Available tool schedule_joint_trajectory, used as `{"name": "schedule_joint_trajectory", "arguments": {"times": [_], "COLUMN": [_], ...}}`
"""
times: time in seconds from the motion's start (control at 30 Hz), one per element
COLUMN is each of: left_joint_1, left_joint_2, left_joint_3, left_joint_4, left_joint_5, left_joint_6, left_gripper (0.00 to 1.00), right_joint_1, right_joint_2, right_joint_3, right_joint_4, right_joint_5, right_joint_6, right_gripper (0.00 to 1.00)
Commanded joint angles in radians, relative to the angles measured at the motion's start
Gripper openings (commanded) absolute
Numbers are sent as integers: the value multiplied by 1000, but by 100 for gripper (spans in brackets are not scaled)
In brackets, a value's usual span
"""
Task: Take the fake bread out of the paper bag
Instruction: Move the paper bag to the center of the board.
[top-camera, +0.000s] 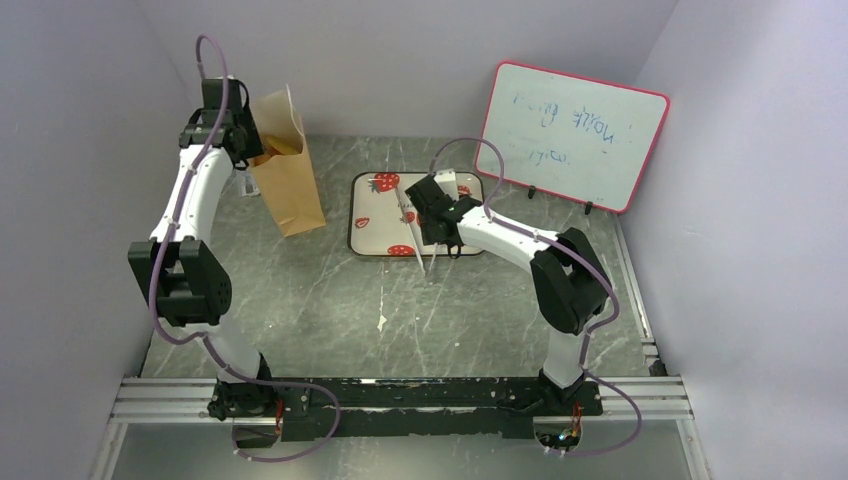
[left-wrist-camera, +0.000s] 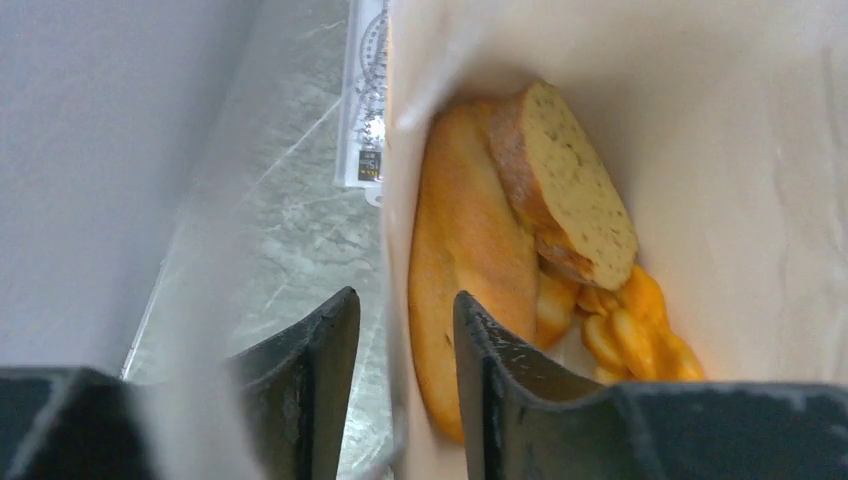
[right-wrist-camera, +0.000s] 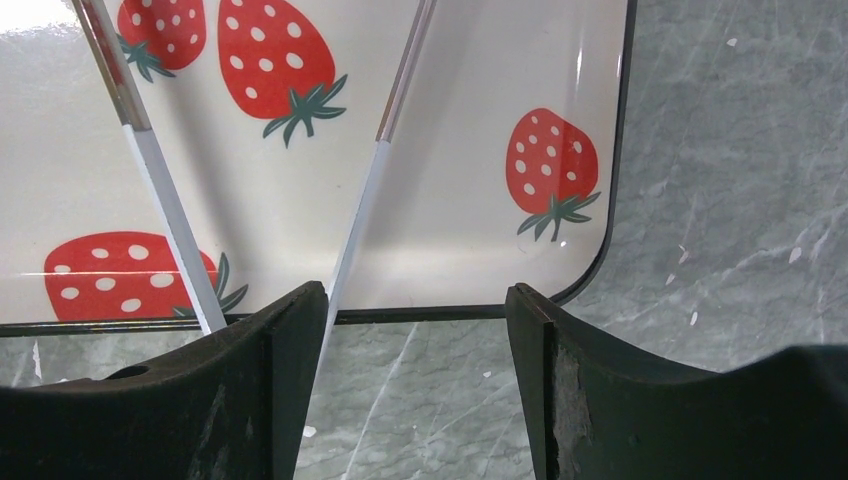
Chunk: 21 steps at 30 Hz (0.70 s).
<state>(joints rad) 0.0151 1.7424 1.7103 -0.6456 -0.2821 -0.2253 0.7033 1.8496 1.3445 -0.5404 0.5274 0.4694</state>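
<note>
**Bread all in the bag, left arm at the rim**

Going by the overhead cam with the far wall as 12 o'clock: the paper bag (top-camera: 290, 190) stood upright on the worktop (top-camera: 330, 310) at about 10 o'clock. The left fingers (top-camera: 250, 142) were right up at its open mouth. On the left wrist cam they straddled the bag's side wall, one finger outside over the marble and the other inside the bag, with the paper running through the gap. They were parted, not pinching the paper and not holding anything.

The fake bread (left-wrist-camera: 580, 230) was down inside the bag. A long golden loaf (left-wrist-camera: 465, 260) leaned on the wall nearest the fingers, and a speckled, brown-crusted slice (left-wrist-camera: 565, 170) lay against it. A glossy orange twist (left-wrist-camera: 645, 330) sat lower, at roughly 5 o'clock from the slice. A bit of yellow showed in the bag mouth from overhead too.

The right fingers (top-camera: 438, 232) hung over the near edge of the strawberry tray (top-camera: 375, 205) around the middle of the worktop, spread wide and gripping nothing. The silver tongs (right-wrist-camera: 160, 190), with white-tipped arms, fanned out across the tray. One arm ran right up to the inner edge of one finger, and I couldn't tell if it actually touched. A red-framed whiteboard (top-camera: 575, 135) leaned on the wall at 2 o'clock.
</note>
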Motion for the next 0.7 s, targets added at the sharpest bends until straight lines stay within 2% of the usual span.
{"name": "schedule_joint_trajectory", "arguments": {"times": [0.0,0.03,0.07,0.43,0.67], "left_joint_1": [40,45,49,51,47], "left_joint_2": [56,63,65,3,-52], "left_joint_3": [96,105,110,142,84], "left_joint_4": [-69,-71,-71,-104,-112], "left_joint_5": [95,105,123,108,198], "left_joint_6": [-46,-51,-51,-25,16], "left_gripper": [19,8,7,7,7], "right_joint_1": [-1,-1,-1,-2,-1], "right_joint_2": [6,4,4,-4,2], "right_joint_3": [9,5,3,-33,-24], "right_joint_4": [23,23,26,47,50], "right_joint_5": [2,2,3,-12,-23], "right_joint_6": [-11,-11,-9,3,0], "right_gripper": [67,67,67,67,67]}}
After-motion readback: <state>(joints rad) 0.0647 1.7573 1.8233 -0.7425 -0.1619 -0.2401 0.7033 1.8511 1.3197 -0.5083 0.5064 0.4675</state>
